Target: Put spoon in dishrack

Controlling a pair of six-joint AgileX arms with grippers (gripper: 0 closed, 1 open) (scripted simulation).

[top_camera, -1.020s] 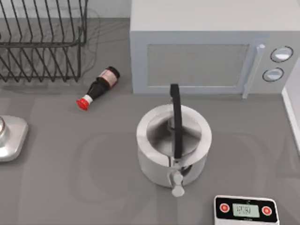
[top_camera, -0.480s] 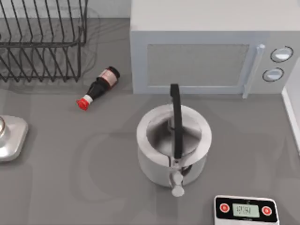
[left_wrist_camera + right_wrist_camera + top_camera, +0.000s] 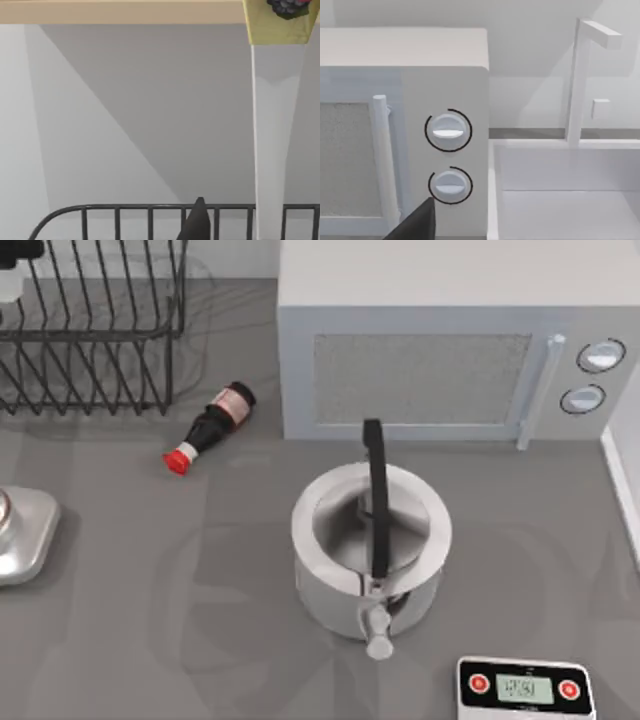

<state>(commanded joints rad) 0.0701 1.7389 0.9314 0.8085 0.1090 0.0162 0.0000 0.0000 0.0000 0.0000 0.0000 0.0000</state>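
Top view, rack: the large black wire dishrack [image 3: 90,330] of thin bars stands at the table's [image 3: 150,590] far left corner, well apart from the silver pot with a black handle [image 3: 370,540] at the middle.
Top view, left hand: a dark shape that I take for the left hand [image 3: 18,252] sits over the rack's far left edge, with a pale piece just under it. I cannot tell whether it is open, closed or gripping anything.
Top view, spoon: I cannot place the slim white spoon, and I cannot tell whether the pale piece is part of it.
Top view, nearer arm: the left one, by my judgement, since it is already above the rack. Any release would be straight down between the upright tines.
Top view, writing: the dark bottle with a red cap [image 3: 210,427] lies on its side with an unreadable label. The digits on the white timer [image 3: 525,688] cannot be read.
Left wrist view: one dark fingertip [image 3: 196,222] points at the rack's rounded top bar [image 3: 125,206], close before it, with a pale wall behind.
Right wrist view: the right hand [image 3: 415,225] hangs near the two round knobs [image 3: 448,131] of the white microwave [image 3: 405,50], beside a white sink [image 3: 560,170]. Its grip cannot be told, and the knobs carry no writing.
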